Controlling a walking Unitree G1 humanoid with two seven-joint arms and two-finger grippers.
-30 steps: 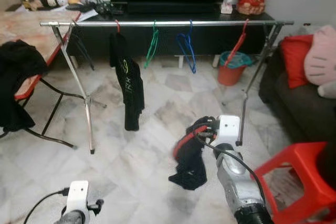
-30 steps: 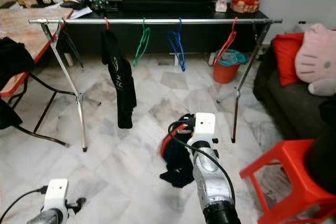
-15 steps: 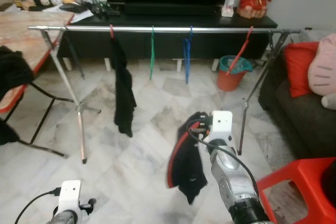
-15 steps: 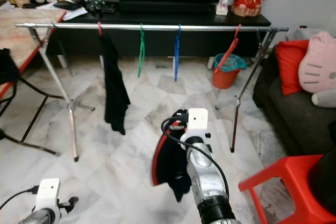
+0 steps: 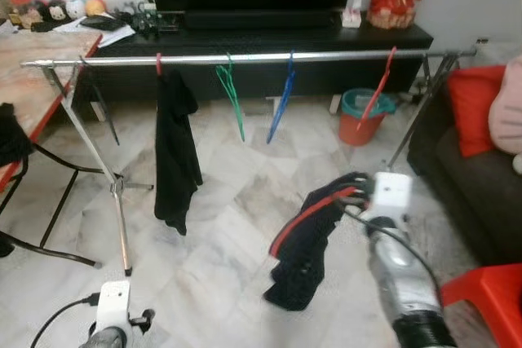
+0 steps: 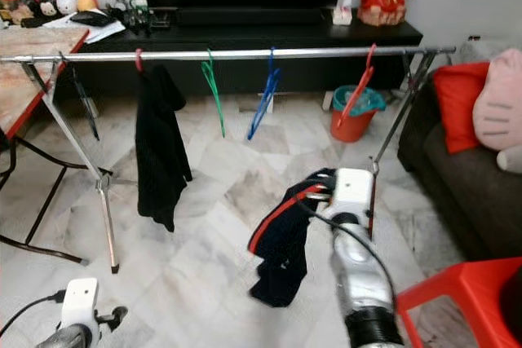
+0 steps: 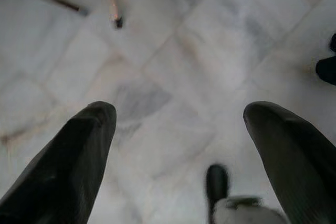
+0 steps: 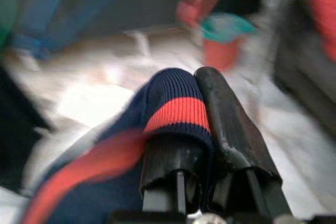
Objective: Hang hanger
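Right pincer (image 6: pixel 326 193), lower centre of the head view, clamped shut on a dark garment (image 6: pixel 281 242) with a red stripe, held by its ribbed edge; the cloth hangs low, well below the rail (image 6: pixel 245 54) across the upper frame. Left pincer (image 7: pixel 178 145) spread open over bare floor (image 7: pixel 157 51), empty. To hang well, raise the load above the rail and aim for the gap between blue hanger (image 6: pixel 263 103) and red hanger (image 6: pixel 356 87).

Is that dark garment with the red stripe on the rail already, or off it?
Off it: the garment dangles from the right gripper, below the rail.
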